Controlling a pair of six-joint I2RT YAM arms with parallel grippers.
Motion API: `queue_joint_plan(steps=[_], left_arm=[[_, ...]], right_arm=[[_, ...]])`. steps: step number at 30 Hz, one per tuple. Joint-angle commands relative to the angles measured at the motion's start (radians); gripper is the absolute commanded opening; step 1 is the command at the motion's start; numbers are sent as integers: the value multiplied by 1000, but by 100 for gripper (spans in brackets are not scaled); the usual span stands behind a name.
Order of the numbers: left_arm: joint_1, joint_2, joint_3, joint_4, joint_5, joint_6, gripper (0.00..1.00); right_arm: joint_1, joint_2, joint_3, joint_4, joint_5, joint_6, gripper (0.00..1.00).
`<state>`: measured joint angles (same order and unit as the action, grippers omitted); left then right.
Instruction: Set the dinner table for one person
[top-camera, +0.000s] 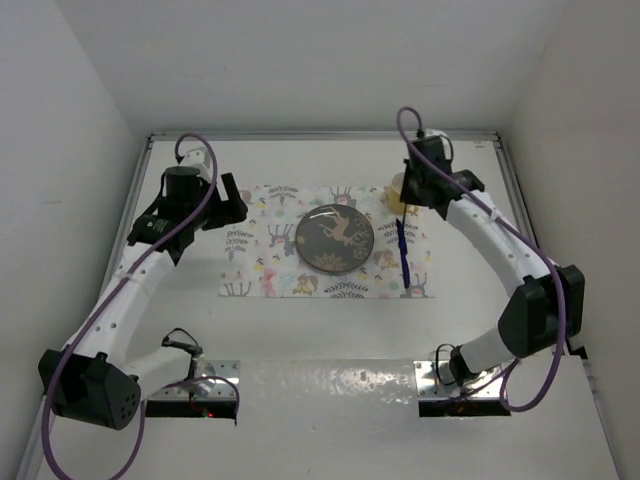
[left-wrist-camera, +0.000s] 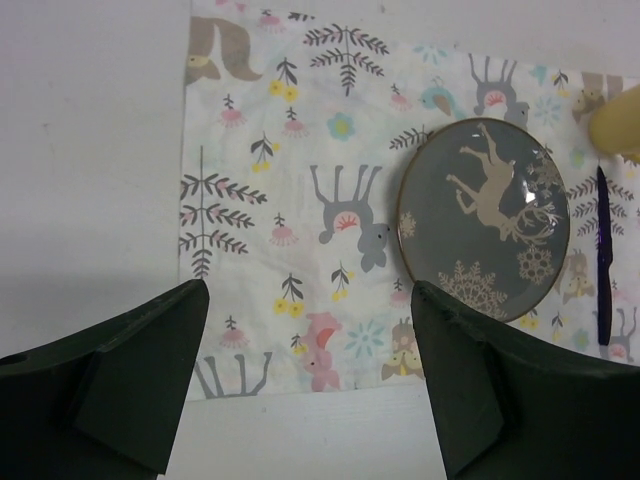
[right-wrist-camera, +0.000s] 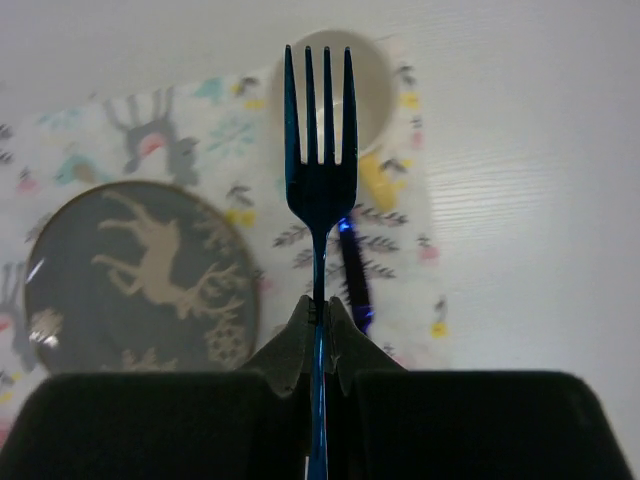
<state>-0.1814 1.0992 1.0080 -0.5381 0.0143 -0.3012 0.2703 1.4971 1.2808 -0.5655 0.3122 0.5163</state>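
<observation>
The white dinner table carries a deer-printed placemat. A dark plate with a gold deer sits at the mat's middle. A blue knife lies on the mat right of the plate, and a cream cup stands at the mat's far right corner. My right gripper is shut on the handle of a blue fork, held above the knife and cup. My left gripper is open and empty above the mat's left part, with the plate to its right.
Silver rails edge the table, with white walls close on the left, right and far sides. Two metal base plates sit at the near edge. Bare tabletop lies left of the mat.
</observation>
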Motion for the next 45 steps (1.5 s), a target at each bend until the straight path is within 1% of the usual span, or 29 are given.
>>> queue_joint_plan(steps=[1, 2, 4, 5, 7, 8, 10, 11, 13, 14, 16, 17, 18, 20, 28, 36, 40, 41, 42, 44, 45], left_arm=[[5, -36, 60, -98, -79, -24, 81], [5, -47, 63, -108, -94, -24, 84], [3, -64, 70, -138, -105, -26, 86], [5, -73, 72, -151, -115, -27, 89], [5, -97, 72, -172, -122, -26, 98], [5, -105, 70, -180, -126, -24, 99], [5, -127, 70, -210, -134, -26, 100], [5, -133, 72, -221, -140, -29, 100], [3, -156, 73, -250, -160, -32, 100], [5, -163, 76, -260, -166, -36, 100], [5, -188, 78, -275, -174, -38, 100], [5, -193, 76, -281, -174, -41, 100], [5, -203, 75, -287, -172, -42, 100], [3, -209, 73, -302, -174, -45, 100], [5, -257, 70, -332, -178, -49, 100], [5, -298, 46, -352, -168, -46, 100], [5, -311, 41, -355, -166, -44, 100], [5, -314, 41, -355, -166, -42, 100], [5, -314, 41, -355, -165, -41, 100], [5, -314, 40, -355, -165, -39, 100], [5, -314, 40, -355, -162, -38, 100]], right_arm=[[130, 30, 66, 7, 14, 82, 0], [192, 47, 74, 25, 18, 117, 0], [256, 92, 118, 38, 27, 149, 0], [312, 142, 132, 42, 30, 181, 0], [365, 198, 185, 61, 28, 220, 0], [407, 260, 205, 67, 21, 253, 0], [460, 331, 280, 72, 18, 299, 0], [472, 406, 311, 66, 11, 316, 0], [507, 475, 400, 64, -4, 356, 0], [518, 539, 431, 62, 4, 366, 0], [541, 607, 537, 49, 2, 395, 0], [546, 677, 573, 36, -1, 404, 0], [550, 710, 644, 21, -13, 412, 0], [566, 785, 713, 15, -19, 429, 0], [599, 900, 726, 79, -42, 461, 0], [616, 951, 706, 124, -38, 461, 0], [622, 970, 697, 122, -36, 461, 6], [624, 965, 683, 127, -36, 462, 13], [626, 960, 677, 139, -35, 461, 18], [630, 947, 652, 157, -30, 449, 25], [636, 928, 647, 174, -24, 435, 27]])
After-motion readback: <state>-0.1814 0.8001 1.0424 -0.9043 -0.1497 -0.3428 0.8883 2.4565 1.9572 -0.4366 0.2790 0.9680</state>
